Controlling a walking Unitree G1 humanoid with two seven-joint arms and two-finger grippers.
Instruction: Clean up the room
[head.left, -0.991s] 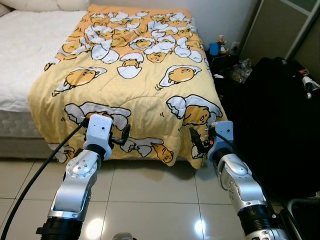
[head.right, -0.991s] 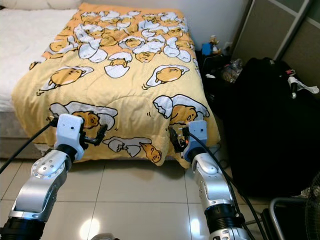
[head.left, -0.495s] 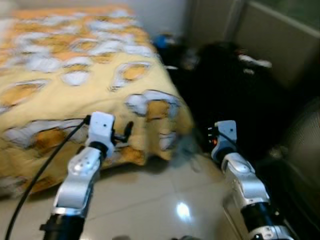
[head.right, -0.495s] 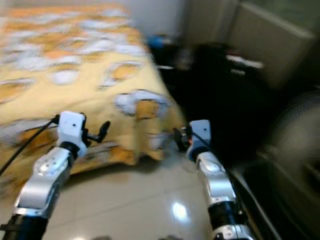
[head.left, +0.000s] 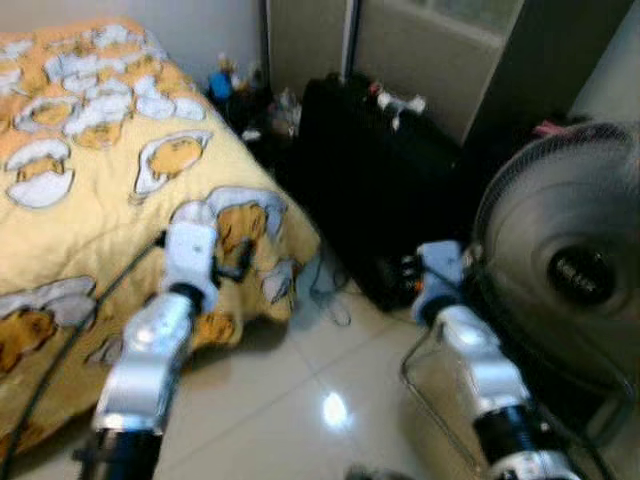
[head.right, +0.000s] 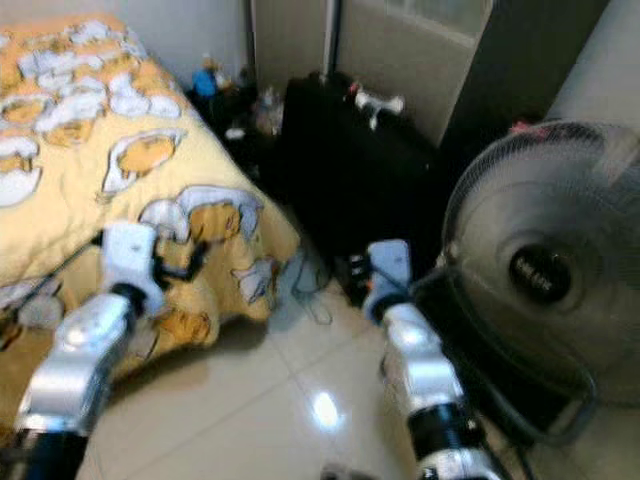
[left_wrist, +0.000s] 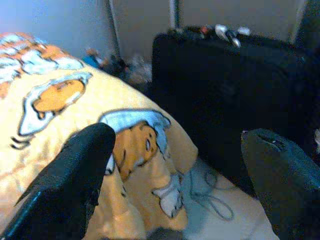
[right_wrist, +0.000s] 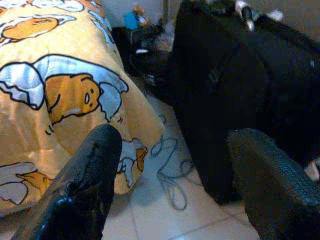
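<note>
Quilt (head.left: 90, 190) drapes the bed across the left of frame, black suitcase (head.left: 375, 180) stands upper centre, fan (head.left: 570, 265) fills the right. Both arms are raised ahead, apparently just for carrying: left gripper (left_wrist: 175, 165) and right gripper (right_wrist: 172, 170) spread wide, holding nothing. A cable (right_wrist: 170, 170) on the floor between bed and suitcase looks like possible clutter.

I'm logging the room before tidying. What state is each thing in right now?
Blanket: spread over the bed, corner hanging down to the floor.
Suitcase: upright beside the bed.
Cord: loose on the floor tiles.
Fan: standing; spinning or not cannot be told.
Left claw: open, empty.
Right claw: open, empty.
</note>
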